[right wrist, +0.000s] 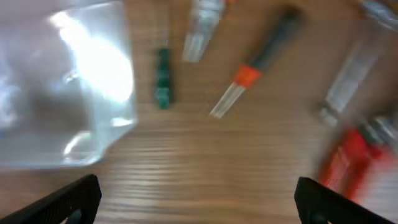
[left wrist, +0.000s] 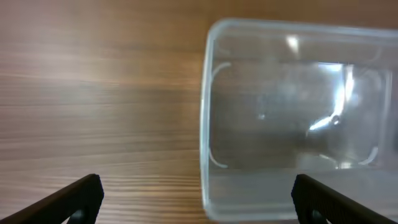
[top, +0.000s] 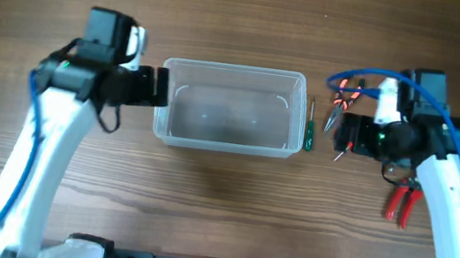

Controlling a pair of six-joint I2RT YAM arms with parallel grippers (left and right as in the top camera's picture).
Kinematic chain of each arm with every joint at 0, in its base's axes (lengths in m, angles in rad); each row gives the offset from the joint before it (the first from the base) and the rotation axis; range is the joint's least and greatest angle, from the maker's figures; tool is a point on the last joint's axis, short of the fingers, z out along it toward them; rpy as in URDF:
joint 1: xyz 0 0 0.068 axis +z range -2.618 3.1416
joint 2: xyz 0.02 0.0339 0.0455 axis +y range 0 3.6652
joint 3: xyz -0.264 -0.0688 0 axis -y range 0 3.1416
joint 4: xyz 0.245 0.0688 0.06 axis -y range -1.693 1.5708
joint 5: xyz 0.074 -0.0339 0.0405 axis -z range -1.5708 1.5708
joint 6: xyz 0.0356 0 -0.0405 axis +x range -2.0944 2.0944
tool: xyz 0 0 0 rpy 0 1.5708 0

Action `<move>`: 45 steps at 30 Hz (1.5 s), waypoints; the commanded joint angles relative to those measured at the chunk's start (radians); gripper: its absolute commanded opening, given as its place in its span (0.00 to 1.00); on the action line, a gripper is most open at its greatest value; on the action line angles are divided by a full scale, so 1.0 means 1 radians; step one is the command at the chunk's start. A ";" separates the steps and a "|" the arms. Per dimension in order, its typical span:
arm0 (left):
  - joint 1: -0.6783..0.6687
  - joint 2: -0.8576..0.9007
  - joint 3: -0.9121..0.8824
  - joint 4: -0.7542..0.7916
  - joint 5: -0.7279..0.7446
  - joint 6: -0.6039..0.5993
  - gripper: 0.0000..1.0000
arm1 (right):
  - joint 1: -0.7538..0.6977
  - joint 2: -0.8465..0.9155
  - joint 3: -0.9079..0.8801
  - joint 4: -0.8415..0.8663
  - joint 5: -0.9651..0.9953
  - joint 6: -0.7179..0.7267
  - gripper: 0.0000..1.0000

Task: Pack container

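Left pincer [left wrist: 196, 196] hung wide open, gripping nothing, at the left end of the clear container [top: 226, 108], which sat mid-bench [top: 203, 197]. Right pincer [right wrist: 196, 196] gaped open too, a green screwdriver [right wrist: 163, 79] beyond it, just beside the container.

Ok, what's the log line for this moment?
container: empty, upright | left fingers: open, at container's end | right fingers: open, holding nothing | green screwdriver: on table beside container

container [top: 228, 108]: clear rectangular plastic tub, rounded corners, thin rim
state: upright, open-topped
place: table [top: 202, 206] centre, long side across
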 commanded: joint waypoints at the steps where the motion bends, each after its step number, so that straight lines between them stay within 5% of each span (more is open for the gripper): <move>1: 0.084 -0.161 0.031 -0.055 -0.071 -0.009 1.00 | -0.081 -0.063 0.127 -0.076 0.277 0.402 1.00; 10: 0.290 -0.222 0.031 -0.158 -0.066 -0.064 1.00 | -0.352 0.002 0.138 -0.133 0.267 0.399 1.00; 15: 0.303 -0.219 0.031 -0.160 -0.066 -0.064 1.00 | -0.473 0.102 0.128 -0.143 0.133 0.229 1.00; 22: 0.303 -0.217 0.031 -0.142 -0.066 -0.064 1.00 | -0.452 0.152 0.069 -0.132 0.121 0.187 1.00; 33: 0.303 -0.217 0.031 -0.141 -0.066 -0.064 1.00 | -0.451 0.151 -0.221 0.106 0.084 0.126 1.00; 45: 0.303 -0.217 0.031 -0.142 -0.058 -0.064 1.00 | -0.450 0.153 -0.270 0.238 0.057 0.101 1.00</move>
